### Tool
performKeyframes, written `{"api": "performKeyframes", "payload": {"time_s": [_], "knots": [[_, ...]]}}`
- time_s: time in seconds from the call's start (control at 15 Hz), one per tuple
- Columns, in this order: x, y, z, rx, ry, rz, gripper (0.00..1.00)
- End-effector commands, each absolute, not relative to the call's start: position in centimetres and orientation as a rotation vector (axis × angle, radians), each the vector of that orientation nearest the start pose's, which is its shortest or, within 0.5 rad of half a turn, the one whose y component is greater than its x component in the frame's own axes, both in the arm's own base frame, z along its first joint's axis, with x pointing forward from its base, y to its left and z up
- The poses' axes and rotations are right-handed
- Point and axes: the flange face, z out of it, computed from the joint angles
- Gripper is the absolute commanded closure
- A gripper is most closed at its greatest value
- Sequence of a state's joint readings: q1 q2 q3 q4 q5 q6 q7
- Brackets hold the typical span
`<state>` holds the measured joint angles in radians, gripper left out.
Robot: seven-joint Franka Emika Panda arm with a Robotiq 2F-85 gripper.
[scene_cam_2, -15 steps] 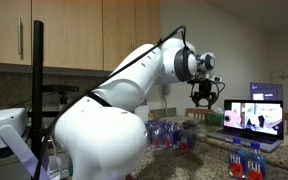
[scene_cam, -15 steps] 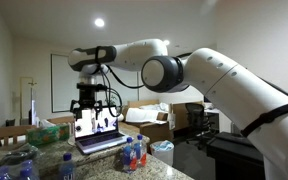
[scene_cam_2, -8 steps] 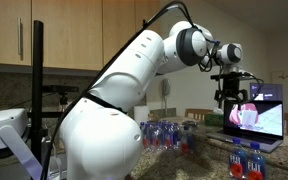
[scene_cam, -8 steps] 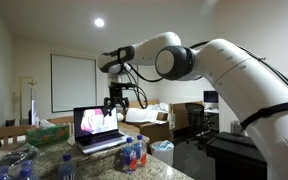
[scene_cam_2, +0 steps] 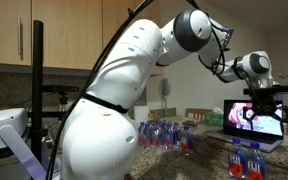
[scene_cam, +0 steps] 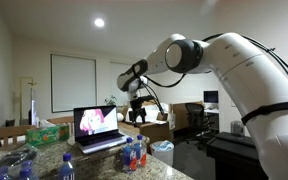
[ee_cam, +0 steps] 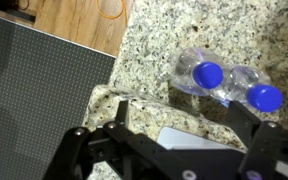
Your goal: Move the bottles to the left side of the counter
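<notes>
My gripper (ee_cam: 181, 125) hangs wide open and empty above the counter (ee_cam: 149, 50). The bottles (ee_cam: 224, 85) stand just ahead. I should centre over one cap, descend plumb, then close squarely.

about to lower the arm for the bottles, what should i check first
1. Claw open and empty: ok.
2. Bottles visible in the wrist view: ok, two blue caps show.
3. Claw centred over the bottles: not ok, they sit off to one side.
4. Claw clear of the counter: ok, it hangs well above it in both exterior views.
5. Room between bottles and laptop for the fingers: cannot tell, they stand close together.
</notes>
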<state>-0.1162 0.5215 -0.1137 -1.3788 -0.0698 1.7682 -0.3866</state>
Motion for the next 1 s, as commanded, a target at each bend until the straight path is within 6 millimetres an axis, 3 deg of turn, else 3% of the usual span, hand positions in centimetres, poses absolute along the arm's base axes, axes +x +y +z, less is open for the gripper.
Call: {"api": "performKeyframes", "payload": {"time_s": [0.0,0.47,0.93], "knots": [[64.4,-15.4,38.2,-3.192,-0.501,0.182,0.00],[59.2,-16.0,37.1,-3.157,-0.521,-0.216,0.00],[56.4,-15.3,38.5,-3.005,-0.486,-0.361,0.00]]}}
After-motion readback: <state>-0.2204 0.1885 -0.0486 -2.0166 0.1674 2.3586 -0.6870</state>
